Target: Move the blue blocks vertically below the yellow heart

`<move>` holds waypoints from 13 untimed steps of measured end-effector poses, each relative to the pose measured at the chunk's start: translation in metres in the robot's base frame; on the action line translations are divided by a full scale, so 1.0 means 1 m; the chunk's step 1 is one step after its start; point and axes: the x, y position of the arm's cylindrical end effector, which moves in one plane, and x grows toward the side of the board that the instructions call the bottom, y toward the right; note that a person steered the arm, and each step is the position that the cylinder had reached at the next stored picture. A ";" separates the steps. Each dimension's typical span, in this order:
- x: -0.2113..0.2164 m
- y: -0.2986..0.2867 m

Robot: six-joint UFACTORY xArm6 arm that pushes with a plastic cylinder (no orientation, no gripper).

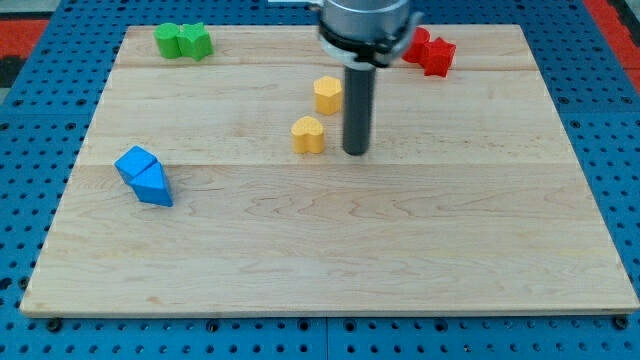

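Observation:
Two blue blocks touch each other at the view's left: a blue cube (135, 163) and a blue triangular block (154, 186) just below and right of it. The yellow heart (308, 134) sits near the board's middle, towards the top. A yellow hexagonal block (327, 95) lies just above and right of it. My tip (355, 151) rests on the board just right of the yellow heart, a small gap apart, and far right of the blue blocks.
Two green blocks (183, 41) touch at the view's top left. Two red blocks (429, 51) sit at the top, right of the rod's mount. The wooden board (330, 250) lies on a blue pegboard.

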 end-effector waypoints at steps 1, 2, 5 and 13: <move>0.077 -0.038; 0.103 -0.119; 0.063 -0.305; 0.025 -0.122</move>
